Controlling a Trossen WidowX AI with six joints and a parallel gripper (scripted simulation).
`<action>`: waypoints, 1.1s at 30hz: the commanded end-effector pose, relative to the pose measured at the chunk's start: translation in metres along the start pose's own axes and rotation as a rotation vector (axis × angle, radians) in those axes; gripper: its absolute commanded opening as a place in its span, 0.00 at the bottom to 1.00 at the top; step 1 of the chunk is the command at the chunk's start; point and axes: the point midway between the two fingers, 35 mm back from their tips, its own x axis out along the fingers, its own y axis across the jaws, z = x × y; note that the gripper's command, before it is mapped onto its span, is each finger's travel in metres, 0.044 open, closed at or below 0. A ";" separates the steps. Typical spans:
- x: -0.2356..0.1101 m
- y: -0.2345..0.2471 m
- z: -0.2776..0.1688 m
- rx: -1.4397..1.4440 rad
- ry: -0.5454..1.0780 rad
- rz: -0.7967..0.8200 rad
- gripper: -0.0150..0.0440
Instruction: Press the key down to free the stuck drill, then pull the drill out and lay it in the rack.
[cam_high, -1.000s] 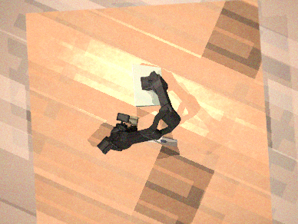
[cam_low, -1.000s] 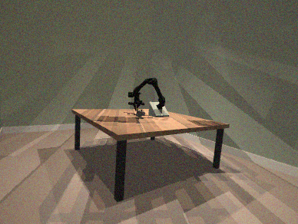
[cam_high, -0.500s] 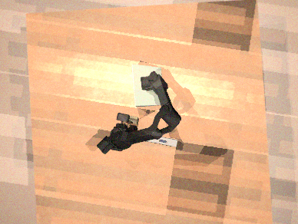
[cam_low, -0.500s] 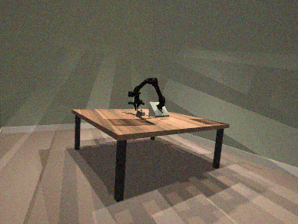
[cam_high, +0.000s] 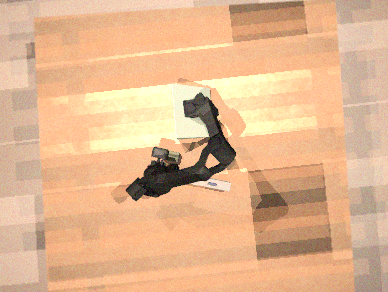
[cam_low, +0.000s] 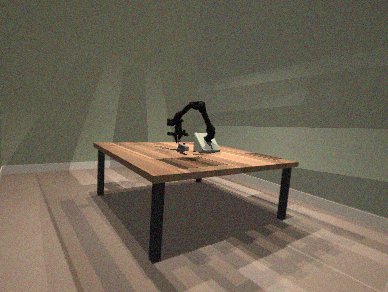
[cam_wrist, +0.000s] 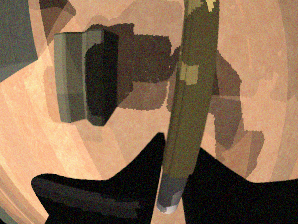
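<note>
My gripper (cam_wrist: 169, 139) (cam_high: 162, 169) (cam_low: 178, 139) is shut on the drill (cam_wrist: 190, 83), a long olive rod that runs up between the black fingers in the wrist view. A grey block with a dark slot (cam_wrist: 83, 76) stands on the table to the left of the drill, apart from it. In the overhead view, small grey blocks (cam_high: 172, 157) sit just beyond the gripper. The same spot shows as a small grey block (cam_low: 183, 148) in the side view. The key is not clear to me.
The arm's white base plate (cam_high: 186, 125) (cam_low: 202, 142) sits mid-table. A thin white flat piece with a blue mark (cam_high: 215, 184) lies beside the forearm. The wooden table (cam_high: 100, 240) (cam_low: 165, 167) has edges far from the gripper on all sides.
</note>
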 end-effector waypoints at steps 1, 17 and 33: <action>-0.003 -0.002 -0.001 -0.008 0.004 -0.004 0.25; -0.006 -0.003 -0.001 -0.008 0.004 -0.004 0.25; -0.007 0.006 -0.003 -0.008 0.004 -0.004 0.25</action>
